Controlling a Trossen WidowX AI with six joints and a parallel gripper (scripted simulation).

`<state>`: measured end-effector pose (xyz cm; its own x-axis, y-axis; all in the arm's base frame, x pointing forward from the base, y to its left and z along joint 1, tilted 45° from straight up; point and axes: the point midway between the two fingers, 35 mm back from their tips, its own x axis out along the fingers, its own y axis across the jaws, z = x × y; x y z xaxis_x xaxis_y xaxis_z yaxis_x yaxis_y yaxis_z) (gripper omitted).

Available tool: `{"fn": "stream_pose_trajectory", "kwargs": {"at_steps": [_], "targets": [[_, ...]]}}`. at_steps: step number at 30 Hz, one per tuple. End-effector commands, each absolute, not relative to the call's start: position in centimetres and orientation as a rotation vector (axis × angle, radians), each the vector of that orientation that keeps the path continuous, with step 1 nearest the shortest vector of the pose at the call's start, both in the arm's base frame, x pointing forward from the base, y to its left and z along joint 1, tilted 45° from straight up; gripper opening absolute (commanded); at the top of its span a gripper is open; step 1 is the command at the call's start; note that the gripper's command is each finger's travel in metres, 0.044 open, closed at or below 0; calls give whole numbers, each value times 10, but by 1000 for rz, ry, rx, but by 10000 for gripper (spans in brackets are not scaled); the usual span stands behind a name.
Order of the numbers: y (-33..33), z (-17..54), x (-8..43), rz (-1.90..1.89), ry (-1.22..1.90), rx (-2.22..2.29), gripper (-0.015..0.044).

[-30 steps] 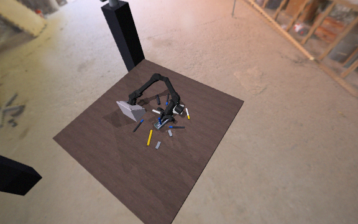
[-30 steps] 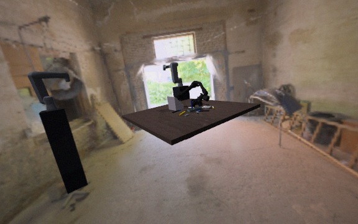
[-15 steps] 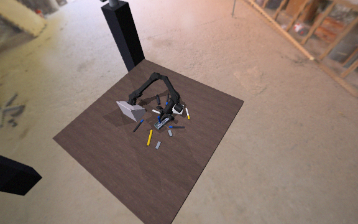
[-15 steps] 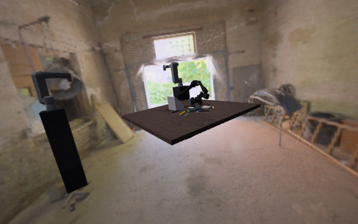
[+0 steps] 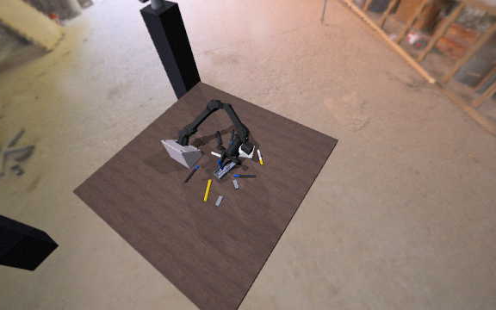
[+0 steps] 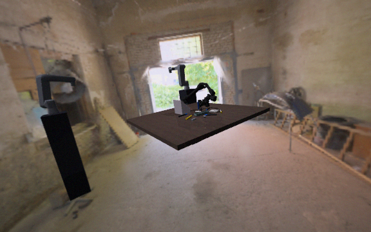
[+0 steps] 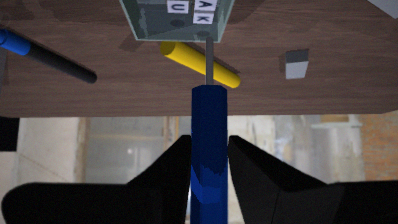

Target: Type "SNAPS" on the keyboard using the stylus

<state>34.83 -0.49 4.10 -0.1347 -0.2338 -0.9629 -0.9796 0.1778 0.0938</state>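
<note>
The arm (image 5: 218,105) (image 6: 201,85) arches over the table (image 5: 145,185) (image 6: 179,135) (image 7: 125,100), its jaws (image 5: 223,160) (image 6: 199,107) clamped on the blue stylus (image 5: 220,164) (image 6: 198,105) (image 7: 209,125). The stylus has a thin grey tip, which in the wrist view overlaps the near rim of the keyboard (image 5: 224,170) (image 6: 201,113) (image 7: 172,39); contact cannot be told. White keys "U", "A" and "K" show in the tray-like keyboard.

A black robot arm (image 6: 201,86) arches over a dark wooden table (image 6: 179,135) in a weathered hall. On the table, a pale gray block (image 6: 181,107) stands near a yellow stick (image 6: 189,117). A black pillar (image 6: 66,154) rises to the left of the table in view; behind the table, a bright doorway (image 6: 164,87) opens onto greenery.
</note>
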Motion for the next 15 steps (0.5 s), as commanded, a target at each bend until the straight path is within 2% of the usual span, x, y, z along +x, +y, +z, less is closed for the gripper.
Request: {"fn": "stream_pose_trajectory", "kwargs": {"at_steps": [1, 15], "targets": [[-1, 45, 349, 1038, 1550, -1201, 0], [60, 113, 341, 1045, 1547, -1205, 0]]}}
